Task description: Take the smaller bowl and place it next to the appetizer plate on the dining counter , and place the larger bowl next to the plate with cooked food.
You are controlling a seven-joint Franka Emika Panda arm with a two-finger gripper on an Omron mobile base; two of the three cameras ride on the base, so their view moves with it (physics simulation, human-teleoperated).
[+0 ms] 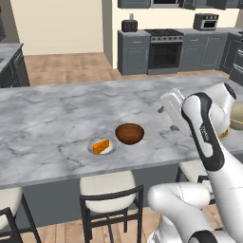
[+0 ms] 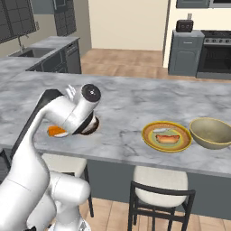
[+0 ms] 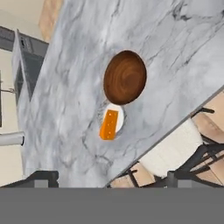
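Seen from the left base view, far left of the dining counter: bare marbled slab, with a white-seated black stool tucked beneath its near edge. Toward the middle, near that edge: the appetizer plate, small and pale, carrying one orange wedge. Touching or just beside it on the right: the smaller bowl, dark reddish-brown, upright, resting on the counter. Further right: the white arm, with the gripper raised above the counter, well apart from the smaller bowl, spread wide and holding nothing. Just visible past the arm at the right edge: the larger bowl.

From the right base view, left to right: plate and dark bowl mostly hidden behind the arm's wrist; then, well apart, the plate with cooked food, yellow-green with brownish-red food at its centre; just beside it on the right, the larger bowl, tan-yellow, upright on the counter, rims near but contact not clear.

In the hand view: wood-grained bowl overlapping the rim of the pale plate, both close to the counter edge, stool seats below.
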